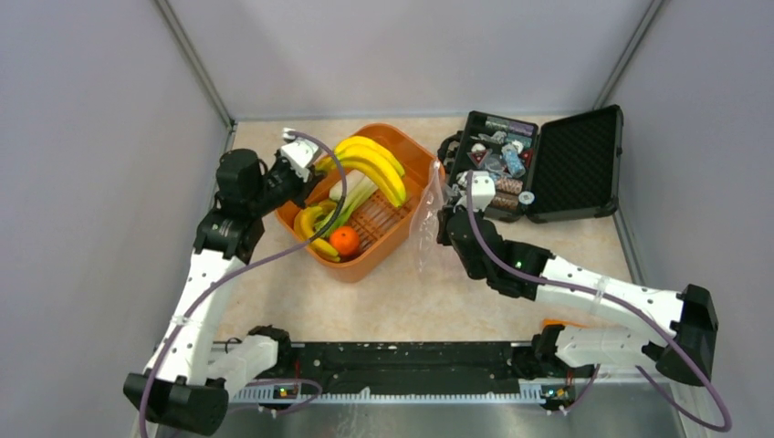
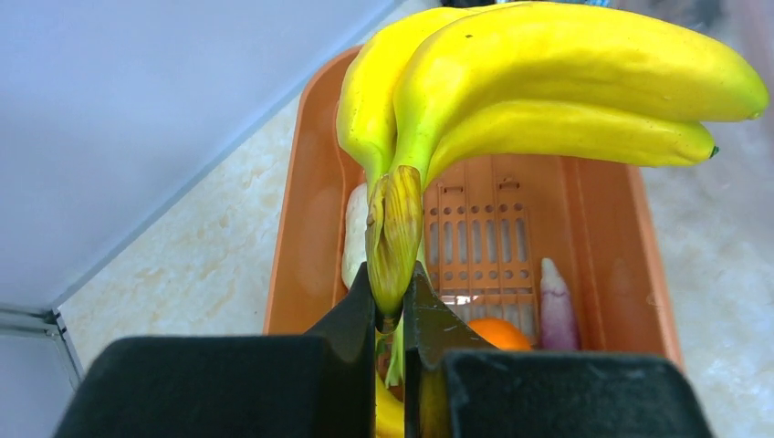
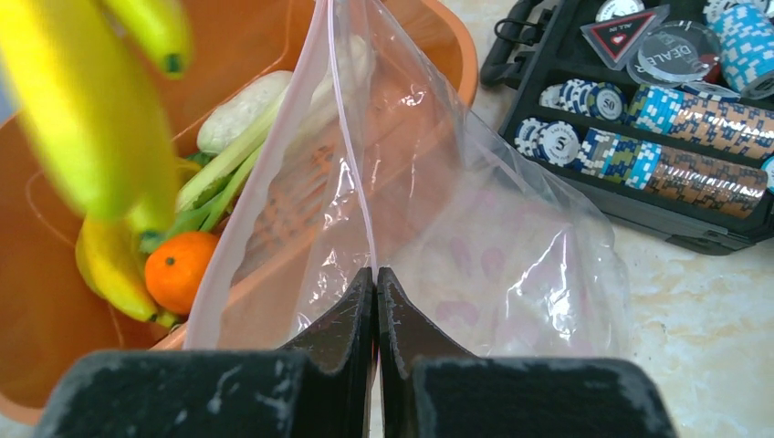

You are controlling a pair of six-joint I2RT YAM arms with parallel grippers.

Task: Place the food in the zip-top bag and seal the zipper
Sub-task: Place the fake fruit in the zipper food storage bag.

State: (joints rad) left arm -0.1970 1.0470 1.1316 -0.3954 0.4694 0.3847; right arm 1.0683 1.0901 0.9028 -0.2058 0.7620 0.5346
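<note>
- Left gripper (image 2: 391, 285) fills the bottom of its wrist view, its jaws pinching the brownish stem of the banana bunch (image 2: 548, 82).
- That bunch hangs lifted above the orange basket (image 2: 290, 210), clear of its floor, with the fruit reaching out over the far rim.
- Down inside the basket lie the rest of the food: an orange (image 3: 178, 269), a smaller banana bunch (image 3: 109, 265), green stalks (image 3: 228, 173) and a whitish piece (image 3: 242, 109).
- Right gripper (image 3: 376, 274) has its jaws pressed together on an edge of the zip-top bag (image 3: 475, 237), holding it upright just beside the basket, on the side facing the black case (image 1: 575, 164).
- The zipper (image 3: 353, 155) runs up from that pinch as a thin pink line. The mouth seems barely parted, though the crinkled plastic makes this hard to judge.
- Risk one: the grip is on the stem alone, so the heavy bunch could swing or twist out of the jaws on the way across the basket rim.
- Risk two: with only one edge of the bag held, the wide bunch may catch on the zipper and fold or push the bag away instead of entering.
- Risk three: the bag stands near the case, so a shove could drag it against the chips.
</note>
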